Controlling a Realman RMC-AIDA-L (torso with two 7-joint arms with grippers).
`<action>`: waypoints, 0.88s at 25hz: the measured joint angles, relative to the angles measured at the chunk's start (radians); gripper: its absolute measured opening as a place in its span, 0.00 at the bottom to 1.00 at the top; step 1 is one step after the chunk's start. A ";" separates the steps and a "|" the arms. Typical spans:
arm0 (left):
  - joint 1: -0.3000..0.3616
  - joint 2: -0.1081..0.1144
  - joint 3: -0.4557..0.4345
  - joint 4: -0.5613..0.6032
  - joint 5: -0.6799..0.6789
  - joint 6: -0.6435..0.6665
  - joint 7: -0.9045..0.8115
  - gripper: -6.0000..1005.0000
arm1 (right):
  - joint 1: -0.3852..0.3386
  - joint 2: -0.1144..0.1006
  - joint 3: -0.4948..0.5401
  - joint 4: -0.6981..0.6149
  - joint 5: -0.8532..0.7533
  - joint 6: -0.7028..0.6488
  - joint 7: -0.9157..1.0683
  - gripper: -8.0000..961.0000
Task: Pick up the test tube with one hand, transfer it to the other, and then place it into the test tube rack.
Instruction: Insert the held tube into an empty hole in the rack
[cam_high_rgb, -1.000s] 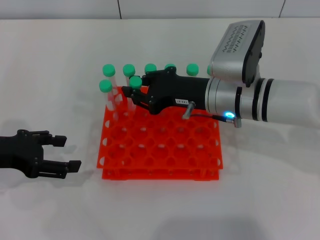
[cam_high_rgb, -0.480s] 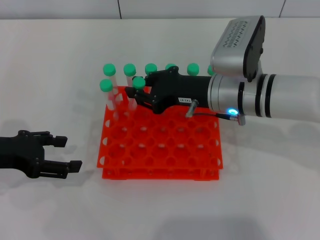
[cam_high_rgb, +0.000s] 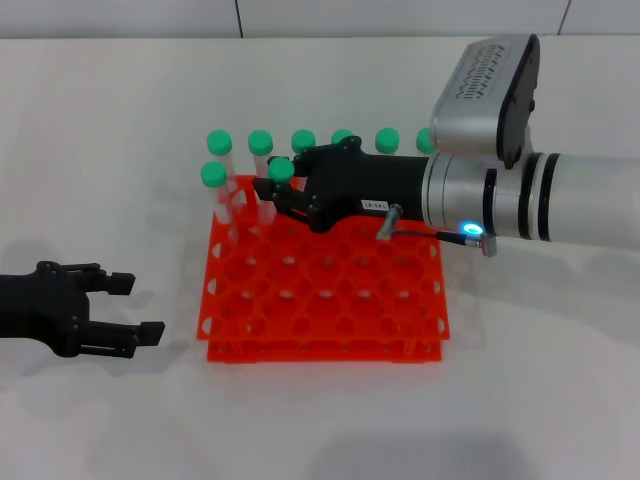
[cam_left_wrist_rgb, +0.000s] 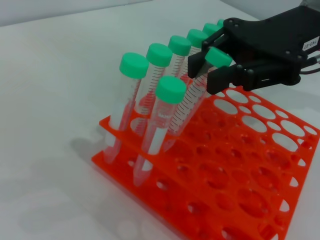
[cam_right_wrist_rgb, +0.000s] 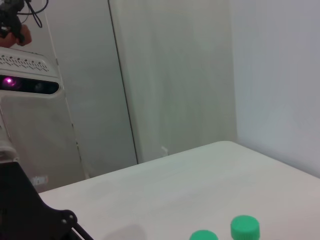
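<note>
The orange-red test tube rack (cam_high_rgb: 320, 300) stands mid-table, also in the left wrist view (cam_left_wrist_rgb: 240, 175). My right gripper (cam_high_rgb: 268, 190), black with a white label, reaches over the rack's far left part. It is shut on a green-capped test tube (cam_high_rgb: 281, 168) just below the cap. In the left wrist view that tube (cam_left_wrist_rgb: 192, 97) leans, its lower end down among the rack's holes, with the right gripper (cam_left_wrist_rgb: 205, 72) around its top. My left gripper (cam_high_rgb: 140, 307) is open and empty above the table left of the rack.
Several other green-capped tubes (cam_high_rgb: 260, 141) stand along the rack's far row, and one (cam_high_rgb: 212, 174) stands at its left edge, close to the held tube. Two green caps (cam_right_wrist_rgb: 245, 227) show in the right wrist view. White table lies all around.
My right gripper has shifted a little to the right with the tube, and the cap has moved slightly right and down. The left arm has not moved.
</note>
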 joint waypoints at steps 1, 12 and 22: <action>0.000 0.000 0.000 0.000 0.000 0.000 0.000 0.87 | -0.003 0.000 0.002 -0.001 0.000 -0.002 0.001 0.28; 0.002 -0.002 0.000 -0.013 0.000 0.000 0.011 0.87 | -0.012 -0.003 0.012 -0.001 -0.003 -0.005 0.005 0.28; 0.002 -0.001 0.000 -0.013 0.000 0.000 0.014 0.87 | -0.007 -0.002 0.012 -0.001 -0.003 -0.013 0.005 0.27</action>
